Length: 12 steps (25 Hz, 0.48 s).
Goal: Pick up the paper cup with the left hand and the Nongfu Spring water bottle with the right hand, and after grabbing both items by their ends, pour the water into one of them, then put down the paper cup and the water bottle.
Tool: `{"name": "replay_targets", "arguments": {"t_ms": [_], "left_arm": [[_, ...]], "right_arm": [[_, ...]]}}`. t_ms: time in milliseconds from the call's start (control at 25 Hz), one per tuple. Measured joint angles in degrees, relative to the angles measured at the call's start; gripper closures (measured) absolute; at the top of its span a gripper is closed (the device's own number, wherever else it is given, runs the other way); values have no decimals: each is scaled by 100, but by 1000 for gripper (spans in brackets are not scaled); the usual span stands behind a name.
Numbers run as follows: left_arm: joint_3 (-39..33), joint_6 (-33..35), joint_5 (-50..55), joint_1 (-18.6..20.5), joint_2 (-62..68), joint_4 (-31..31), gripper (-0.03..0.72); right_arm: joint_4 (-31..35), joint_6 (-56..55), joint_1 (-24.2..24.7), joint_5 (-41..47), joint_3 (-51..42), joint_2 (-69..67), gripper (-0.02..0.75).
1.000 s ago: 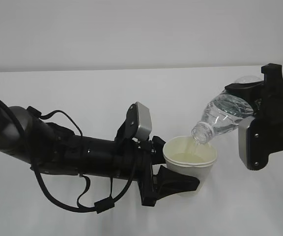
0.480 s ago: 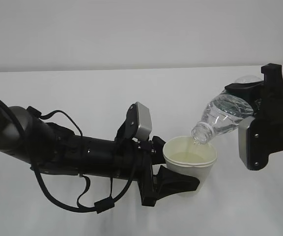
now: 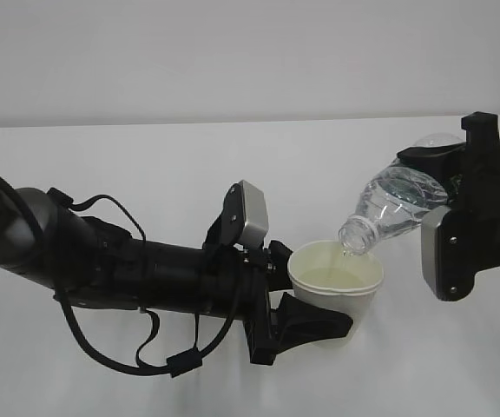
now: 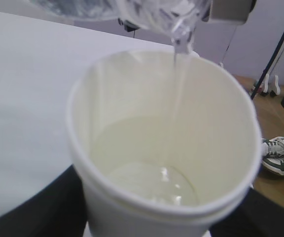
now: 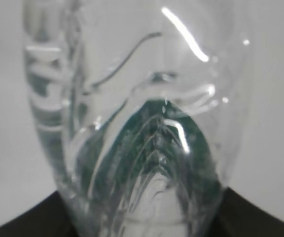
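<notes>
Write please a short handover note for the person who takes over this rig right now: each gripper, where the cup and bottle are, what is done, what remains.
Left gripper: closed around the paper cup, holding it upright low over the table.
Right gripper: closed on the water bottle, tilted with its open mouth over the cup's rim.
Done: both items picked up; pouring is under way. The left wrist view shows a thin stream running into the cup and some water at the bottom.
Left: finish the pour, bring the bottle upright, set down cup and bottle, open both grippers.
</notes>
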<state>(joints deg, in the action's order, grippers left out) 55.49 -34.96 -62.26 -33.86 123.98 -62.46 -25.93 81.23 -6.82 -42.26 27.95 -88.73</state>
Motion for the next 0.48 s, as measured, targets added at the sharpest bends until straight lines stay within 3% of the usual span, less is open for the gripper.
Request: {"name": "replay_targets", "arguments": {"t_ms": [480], "left_arm": [[0,0,0,0,0,0,211]], "right_arm": [[0,0,0,-26,0,0,382]]}}
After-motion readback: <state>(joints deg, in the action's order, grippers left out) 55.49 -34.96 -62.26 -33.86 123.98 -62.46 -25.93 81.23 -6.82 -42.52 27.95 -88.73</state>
